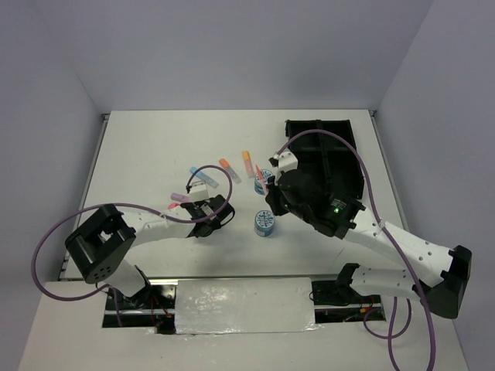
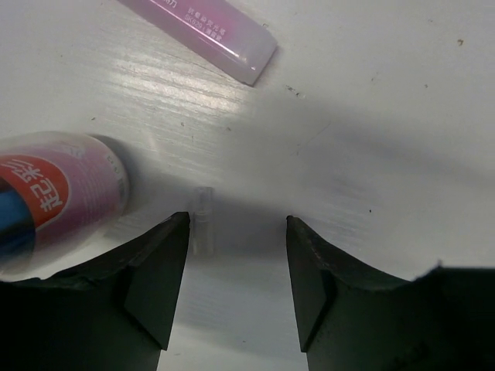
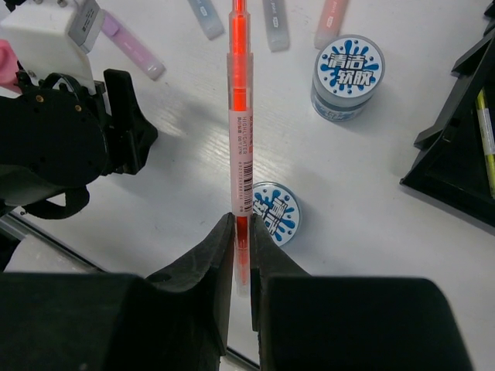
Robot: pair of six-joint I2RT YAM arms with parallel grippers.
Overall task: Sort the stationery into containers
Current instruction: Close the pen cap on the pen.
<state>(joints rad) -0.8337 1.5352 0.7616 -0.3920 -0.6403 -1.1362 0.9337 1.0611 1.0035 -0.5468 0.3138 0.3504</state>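
My right gripper [image 3: 241, 220] is shut on a thin orange-red pen [image 3: 240, 131], held above the table left of the black divided tray [image 1: 325, 154]. In the top view this gripper [image 1: 267, 190] hangs between two blue-white tubs [image 1: 264, 224] [image 1: 263, 175]. My left gripper [image 2: 237, 224] is open and low over the table, with only a tiny clear piece [image 2: 203, 220] by its left finger. A pink bottle [image 2: 54, 193] lies just left of it and a purple highlighter [image 2: 224, 35] lies ahead. The left gripper [image 1: 199, 209] sits left of centre.
Blue [image 1: 203, 176] and orange [image 1: 230, 170] highlighters and one more stick [image 1: 247, 161] lie in a row behind the grippers. A yellow pen [image 3: 483, 131] lies inside the tray [image 3: 456, 166]. Purple cables loop over both arms.
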